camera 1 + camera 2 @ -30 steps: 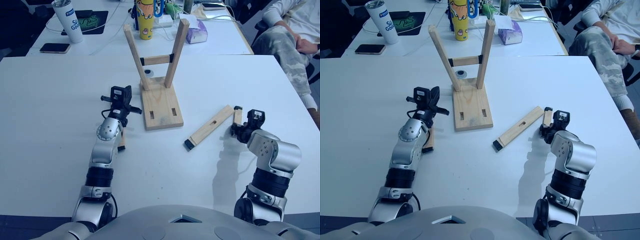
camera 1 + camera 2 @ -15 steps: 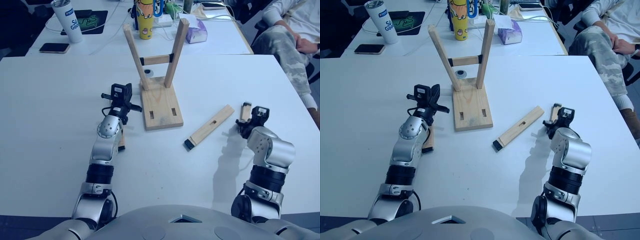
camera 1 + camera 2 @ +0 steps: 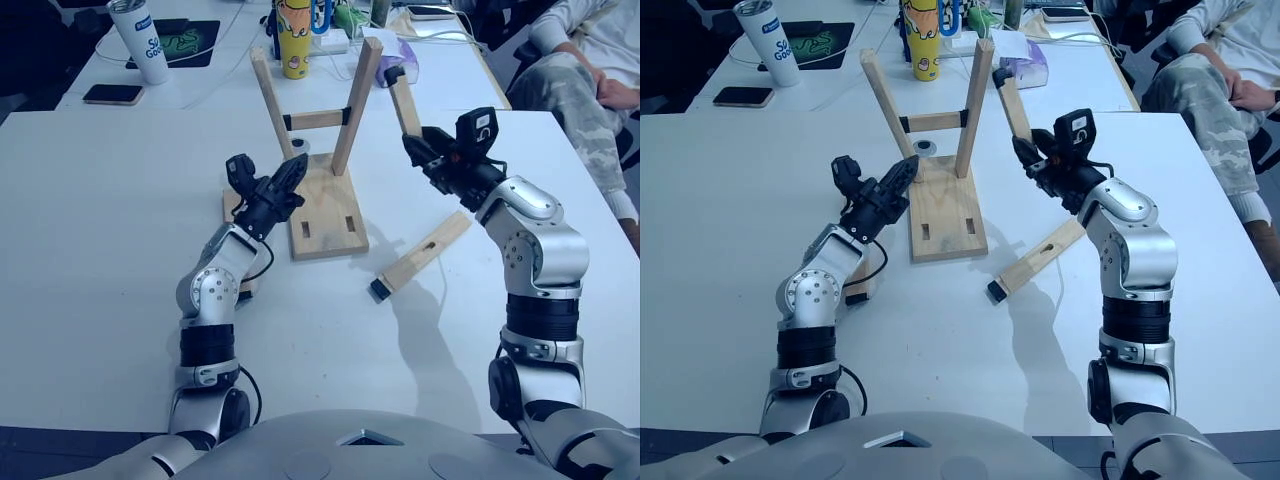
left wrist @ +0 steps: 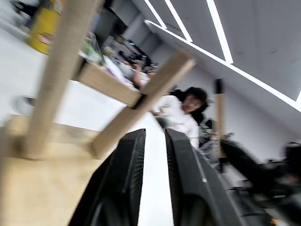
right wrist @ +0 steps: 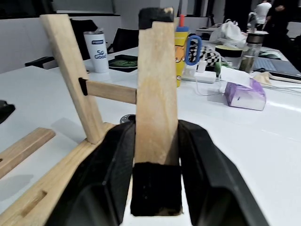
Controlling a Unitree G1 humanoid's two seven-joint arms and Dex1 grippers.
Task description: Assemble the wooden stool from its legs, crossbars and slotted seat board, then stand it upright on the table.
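The slotted seat board (image 3: 322, 215) lies flat on the white table. Two legs stand up from its far end, joined by a crossbar (image 3: 315, 120). My right gripper (image 3: 420, 148) is shut on a wooden crossbar (image 3: 402, 100) with black end caps, held tilted in the air just right of the standing legs; the right wrist view shows that crossbar (image 5: 157, 89) between the fingers. A slotted leg (image 3: 425, 250) lies on the table right of the board. My left gripper (image 3: 290, 180) is open at the board's left edge. Another wooden piece (image 3: 855, 290) lies under my left forearm.
Behind the table's far edge stand a tumbler (image 3: 140, 40), a phone (image 3: 112, 95), a yellow cup (image 3: 293, 40) and a tissue pack (image 3: 400, 65). A small black round thing (image 3: 923, 148) sits behind the board. A person sits at the far right (image 3: 590, 70).
My right gripper has lifted the crossbar off the table at the right and carried it up and left, beside the standing legs. My left gripper has swung over to the board's left edge.
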